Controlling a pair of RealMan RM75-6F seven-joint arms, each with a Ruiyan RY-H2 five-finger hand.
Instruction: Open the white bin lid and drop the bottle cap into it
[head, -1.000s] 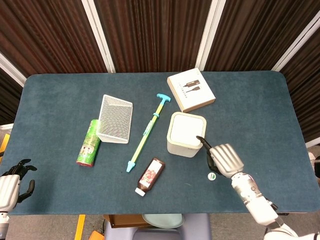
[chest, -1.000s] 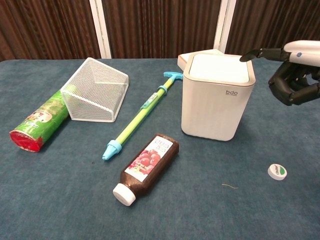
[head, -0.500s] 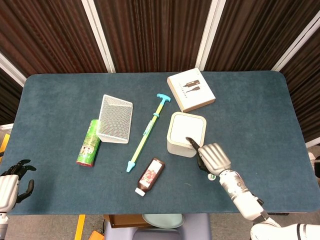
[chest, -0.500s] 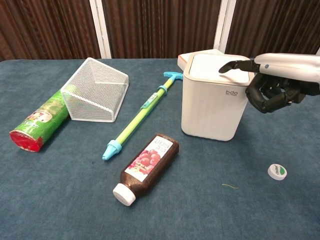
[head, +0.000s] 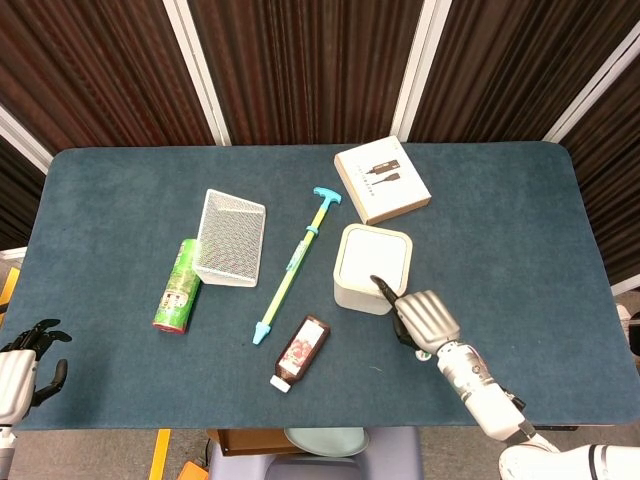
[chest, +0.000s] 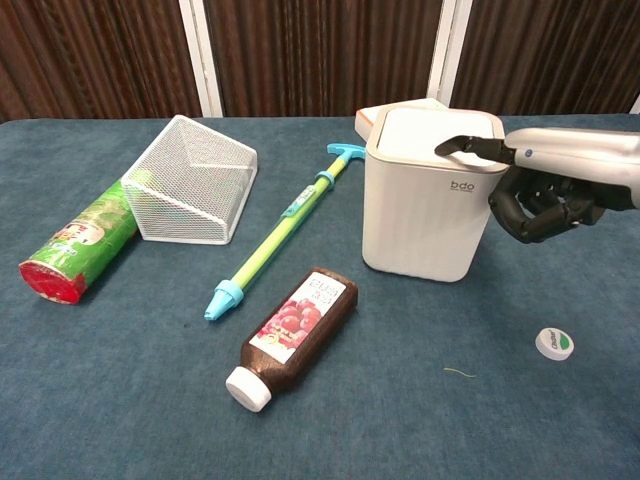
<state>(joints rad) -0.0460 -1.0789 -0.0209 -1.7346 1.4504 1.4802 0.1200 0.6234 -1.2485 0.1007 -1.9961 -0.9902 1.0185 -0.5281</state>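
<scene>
Blue table (head: 120, 200): right hand (chest: 545, 190) pokes one finger onto the bin (chest: 430, 200) lid (head: 372, 258), other fingers curled, holding nothing. Cap (chest: 554, 344) lies near the bin's right. Left hand (head: 22, 365) idle, fingers loosely apart.

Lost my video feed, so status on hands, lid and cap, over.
Right hand one finger extended over white bin lid, others curled. Left hand idle, empty. Lid closed. Bottle cap on table, path unobstructed.

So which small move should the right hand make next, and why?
Probably press the extended finger of the right hand down on the white bin lid: it sits over the near edge, the lid looks closed, and the bottle cap lies untouched.
</scene>
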